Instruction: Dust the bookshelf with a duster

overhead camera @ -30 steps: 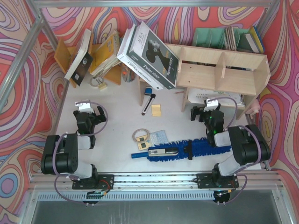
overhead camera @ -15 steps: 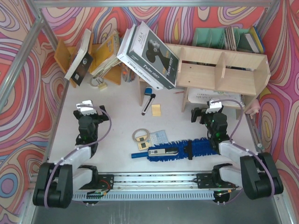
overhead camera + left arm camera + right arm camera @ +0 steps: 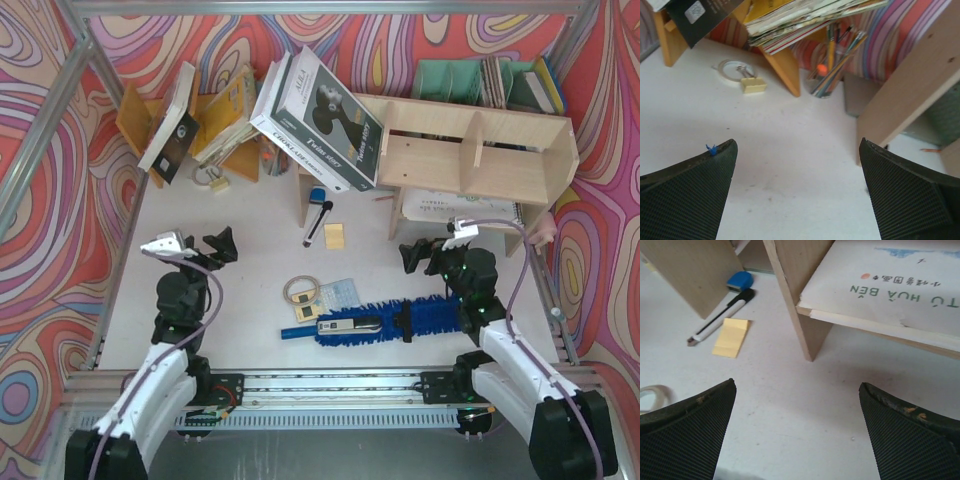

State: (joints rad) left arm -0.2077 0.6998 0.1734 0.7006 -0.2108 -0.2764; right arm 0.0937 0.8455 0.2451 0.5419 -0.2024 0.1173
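While the left gripper [image 3: 797,150] and right gripper [image 3: 797,390] are gaping empty, I am judging the duster [image 3: 440,315] light and floppy, so I am targeting its stiff black collar [image 3: 405,322].

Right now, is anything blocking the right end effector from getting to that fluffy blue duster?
Nothing visible does. The open right end effector hovers just beyond the duster, with only white table between them.

The long blue fluffy microfibre duster [image 3: 432,315] is laid on the white table [image 3: 250,270] near its front edge. The wide pale plywood bookshelf [image 3: 470,150] is set behind it, rightward; the orange slanted wooden book rack [image 3: 243,158] is placed rear left.
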